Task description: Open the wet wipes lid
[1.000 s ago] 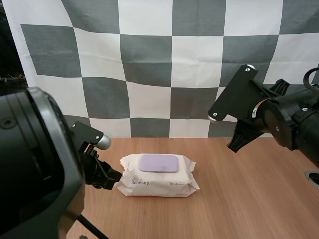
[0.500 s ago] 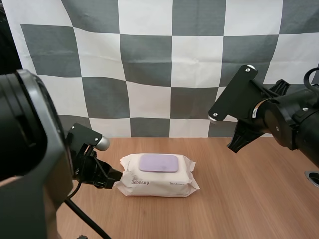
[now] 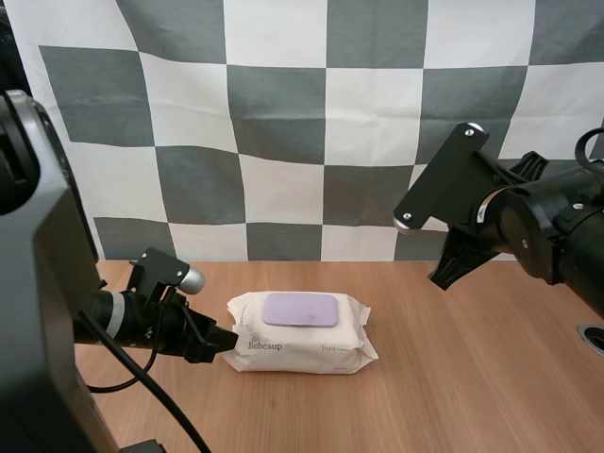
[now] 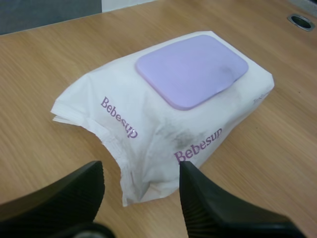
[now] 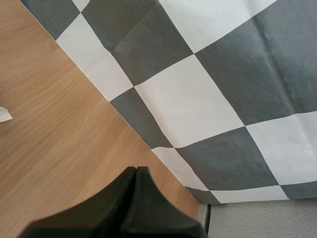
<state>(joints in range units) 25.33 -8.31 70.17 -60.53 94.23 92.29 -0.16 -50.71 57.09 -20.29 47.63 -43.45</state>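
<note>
Wipes first, from the high camera: the wet wipes pack (image 3: 300, 342) lies flat near the middle of the wooden table (image 3: 453, 387). It is a soft white pack with purple lettering. Its lilac lid (image 3: 301, 310) sits on the top face, closed and flush. My left gripper (image 3: 215, 342) is low over the table at the pack's 9 o'clock, its tips right at the pack's left end. My right arm (image 3: 528, 222) hangs raised above the table at the pack's 2 o'clock, well apart from it. A small round hole (image 3: 593, 337) in the table sits at the pack's 3 o'clock, far out toward the table's side.

Left wrist camera: my left gripper's two black fingers (image 4: 64, 198) are spread apart, their ribbed inner faces turned to each other. The crimped near end of the pack (image 4: 148, 148) reaches into the gap between the tips. I cannot tell whether either finger touches it. The word Bebesup is printed in purple on the wrapper. The lid (image 4: 193, 69) lies shut on the top face, with a faint grey smudge on it.

Right wrist camera: my right gripper (image 5: 136, 171) has its fingers pressed together into one dark wedge. It holds nothing and sits above bare table wood (image 5: 54, 148).
</note>
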